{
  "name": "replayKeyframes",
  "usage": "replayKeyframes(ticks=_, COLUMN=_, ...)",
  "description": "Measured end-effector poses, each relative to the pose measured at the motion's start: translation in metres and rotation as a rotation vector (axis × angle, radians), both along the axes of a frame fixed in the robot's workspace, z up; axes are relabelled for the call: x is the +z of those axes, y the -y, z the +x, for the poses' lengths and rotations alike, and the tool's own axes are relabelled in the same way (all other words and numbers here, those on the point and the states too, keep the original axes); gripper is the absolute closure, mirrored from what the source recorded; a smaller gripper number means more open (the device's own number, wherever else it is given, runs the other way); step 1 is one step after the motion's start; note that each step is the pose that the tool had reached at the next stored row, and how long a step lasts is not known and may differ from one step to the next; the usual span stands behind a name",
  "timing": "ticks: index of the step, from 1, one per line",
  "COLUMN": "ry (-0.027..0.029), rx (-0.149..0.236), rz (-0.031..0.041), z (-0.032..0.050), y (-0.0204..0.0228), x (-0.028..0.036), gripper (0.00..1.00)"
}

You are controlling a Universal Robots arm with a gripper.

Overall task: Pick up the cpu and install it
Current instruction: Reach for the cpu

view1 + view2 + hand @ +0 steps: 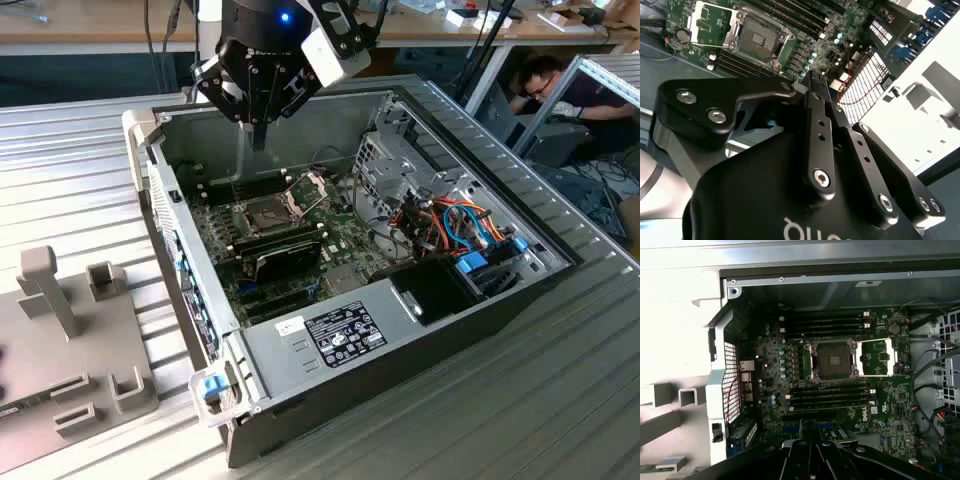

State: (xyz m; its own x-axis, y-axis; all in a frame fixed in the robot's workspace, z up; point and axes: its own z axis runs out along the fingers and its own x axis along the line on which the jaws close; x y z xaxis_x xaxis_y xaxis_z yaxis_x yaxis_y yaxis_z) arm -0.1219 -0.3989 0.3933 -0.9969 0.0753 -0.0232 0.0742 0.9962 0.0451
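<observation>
The gripper (258,128) hangs at top centre of the exterior view, above the open computer case (340,120), pointing down at the green motherboard (769,357). Its fingers are drawn together. I can't tell whether anything thin is pinched at the tips, so I can't place the cpu. The socket (832,360) is bare, with no chip seated, and its hinged plate (879,356) stands open beside it.

My read: we're hovering over the board and the install isn't done. To do this well I'd keep the tool vertical and square to the socket frame. I'd stay off the raised plate and the exposed contacts, and go slow with no side load. The contacts look like the fragile part, and a skewed drop would likely bend them.

Count:
- one gripper
- one case
- one motherboard
- one socket
- one plate
- two banks of memory slots (827,322), one either side of the socket
- one coin battery (894,328)
- one long black card (285,258)
- one grey fixture (70,340) at lower left of the exterior view
- one person (545,85) at its upper right
</observation>
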Motion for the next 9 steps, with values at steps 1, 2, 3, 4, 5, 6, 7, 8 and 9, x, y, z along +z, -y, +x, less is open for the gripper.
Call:
replayKeyframes(ticks=1, ry=0.0000, rx=0.000, rz=0.0000, z=0.0000, y=0.0000, x=0.0000, gripper=0.89)
replayKeyframes(ticks=2, ry=0.0001, rx=0.000, rz=0.0000, z=0.0000, y=0.0000, x=0.0000, gripper=0.89)
replayKeyframes(ticks=3, ry=0.0001, rx=0.000, rz=0.0000, z=0.0000, y=0.0000, x=0.0000, gripper=0.89)
replayKeyframes(ticks=4, ry=0.0001, rx=0.000, rz=0.0000, z=0.0000, y=0.0000, x=0.0000, gripper=0.89)
replayKeyframes(ticks=5, ry=0.0000, rx=0.000, rz=0.0000, z=-0.0001, y=0.0000, x=0.0000, gripper=0.89)
replayKeyframes(ticks=6, ry=0.0001, rx=0.000, rz=0.0001, z=-0.0003, y=0.0000, x=0.0000, gripper=0.89)
replayKeyframes(ticks=7, ry=0.0001, rx=0.000, rz=0.0000, z=-0.0008, y=0.0000, x=0.0000, gripper=0.89)
replayKeyframes(ticks=8, ry=0.0001, rx=0.000, rz=0.0000, z=-0.0011, y=0.0000, x=0.0000, gripper=0.89)
replayKeyframes(ticks=9, ry=0.0000, rx=0.000, rz=0.0000, z=-0.0014, y=0.0000, x=0.0000, gripper=0.89)
